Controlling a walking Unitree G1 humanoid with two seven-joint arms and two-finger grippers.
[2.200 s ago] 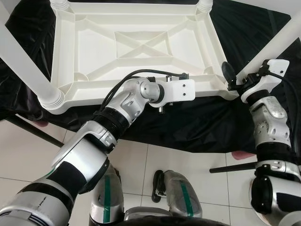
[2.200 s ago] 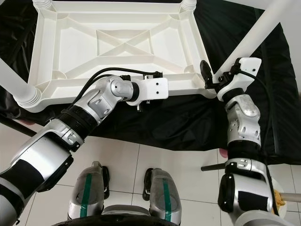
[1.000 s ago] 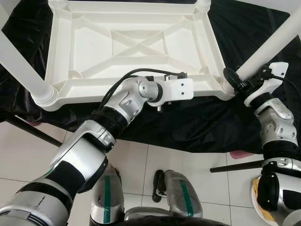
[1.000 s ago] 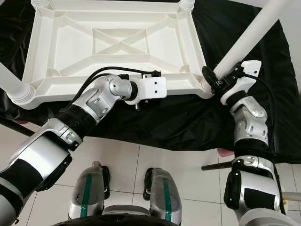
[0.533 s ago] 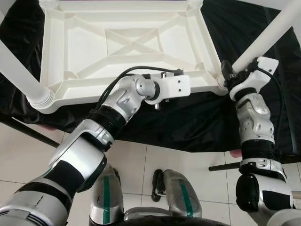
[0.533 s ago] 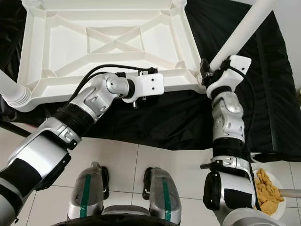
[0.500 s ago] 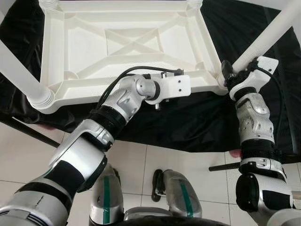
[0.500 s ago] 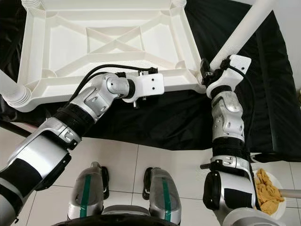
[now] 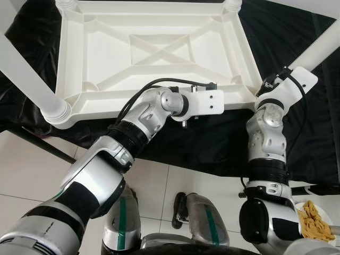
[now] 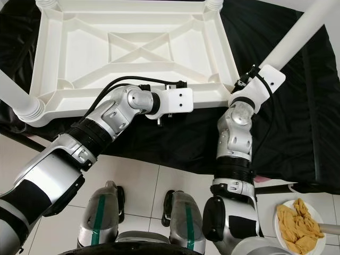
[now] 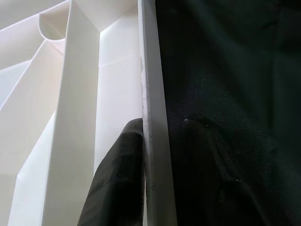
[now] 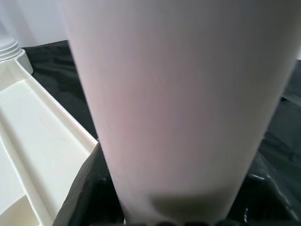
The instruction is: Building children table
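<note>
Head views: upturned white table top [image 9: 154, 48] on black cloth [image 9: 223, 138]; left gripper [image 9: 204, 90] at near rim; right gripper [image 10: 245, 79] at near right corner against white leg [image 10: 297, 34].
Left wrist: fingers [image 11: 117, 183] pinching rim.
Right wrist: leg close ahead; finger state — cannot tell.

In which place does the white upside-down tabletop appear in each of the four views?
Left eye view: tabletop in the upper centre, ribbed underside up.
Right eye view: tabletop in the upper centre-left.
Left wrist view: its rim seen edge-on, between the fingers of the left end effector.
Right wrist view: a ribbed corner beside the white leg.
Shared landmark: the black cloth under the tabletop.
</note>
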